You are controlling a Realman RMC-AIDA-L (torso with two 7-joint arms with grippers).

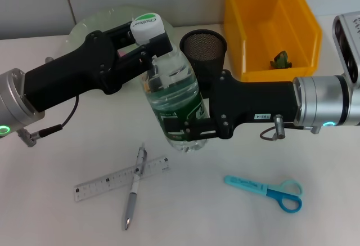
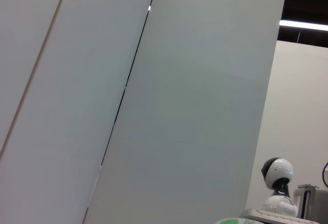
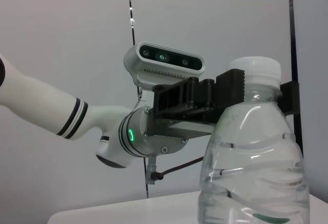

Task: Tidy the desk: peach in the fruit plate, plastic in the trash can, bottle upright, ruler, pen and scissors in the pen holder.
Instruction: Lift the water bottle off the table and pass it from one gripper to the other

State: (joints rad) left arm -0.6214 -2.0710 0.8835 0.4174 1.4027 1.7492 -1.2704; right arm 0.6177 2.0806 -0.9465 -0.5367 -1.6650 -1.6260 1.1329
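A clear water bottle (image 1: pixel 171 97) with a green label and a white cap is held up off the table, tilted a little. My left gripper (image 1: pixel 153 48) is shut on its neck just under the cap, and my right gripper (image 1: pixel 188 130) is shut on its lower body. The right wrist view shows the bottle (image 3: pixel 251 157) close up, with the left gripper (image 3: pixel 259 93) at its neck. A ruler (image 1: pixel 121 178) lies at the front with a pen (image 1: pixel 135 185) across it. Blue scissors (image 1: pixel 267 191) lie to the front right. The black mesh pen holder (image 1: pixel 203 49) stands behind the bottle. The peach is hidden.
The pale green fruit plate (image 1: pixel 93 23) sits at the back left, partly behind my left arm. A yellow bin (image 1: pixel 270 21) at the back right holds a small green crumpled thing (image 1: pixel 280 59). The left wrist view shows mostly wall panels.
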